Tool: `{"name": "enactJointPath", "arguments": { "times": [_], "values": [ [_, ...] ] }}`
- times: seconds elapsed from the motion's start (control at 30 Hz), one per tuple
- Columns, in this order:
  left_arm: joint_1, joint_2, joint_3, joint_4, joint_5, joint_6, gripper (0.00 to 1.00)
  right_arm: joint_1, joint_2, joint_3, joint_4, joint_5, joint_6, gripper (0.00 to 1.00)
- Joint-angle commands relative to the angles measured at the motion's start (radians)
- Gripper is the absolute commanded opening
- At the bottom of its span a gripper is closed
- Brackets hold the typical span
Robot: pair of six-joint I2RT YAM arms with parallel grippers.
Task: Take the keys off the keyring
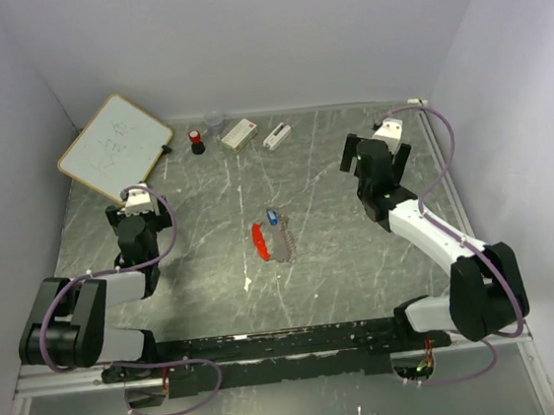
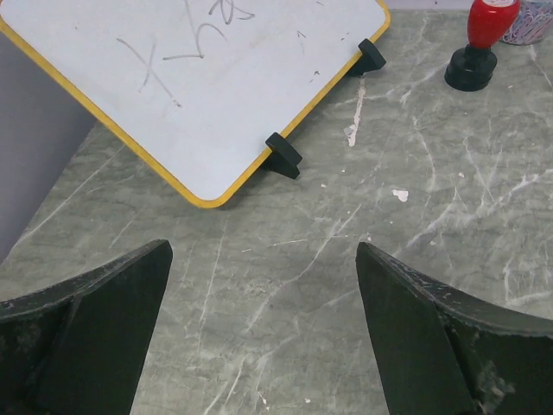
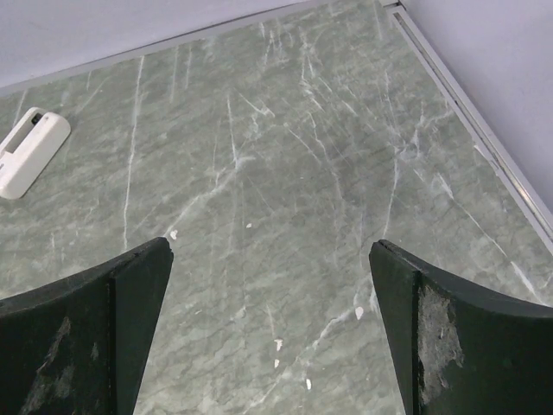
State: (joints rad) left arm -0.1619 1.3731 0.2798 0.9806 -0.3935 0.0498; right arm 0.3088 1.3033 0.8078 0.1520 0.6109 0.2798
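Note:
In the top view the red keyring (image 1: 260, 241) lies on the grey marble table near its middle, with the silvery keys (image 1: 282, 243) bunched right beside it; one key has a blue head (image 1: 272, 214). Well to the left of them my left gripper (image 1: 137, 199) is open over bare table, facing the whiteboard. My right gripper (image 1: 375, 153) stands open at the far right, also over bare table. In the left wrist view the left gripper (image 2: 263, 251) holds nothing between its dark fingers. The right gripper (image 3: 270, 246) is likewise empty. Neither wrist view shows the keys or keyring.
A yellow-framed whiteboard (image 1: 114, 146) leans at the back left. Along the back edge stand a red-handled little stamp (image 1: 196, 141), a clear cup (image 1: 214, 121) and two white blocks (image 1: 239, 133) (image 1: 276, 135). Walls close the table on three sides.

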Motion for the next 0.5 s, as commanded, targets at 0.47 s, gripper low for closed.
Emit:
{"name": "enactJointPath", "arguments": {
  "times": [0.47],
  "values": [
    [-0.004,-0.03,0.008,-0.018,-0.015,0.023,1.0,-0.007,0.027,0.042,-0.041,-0.013,0.02,1.0]
  ]
}}
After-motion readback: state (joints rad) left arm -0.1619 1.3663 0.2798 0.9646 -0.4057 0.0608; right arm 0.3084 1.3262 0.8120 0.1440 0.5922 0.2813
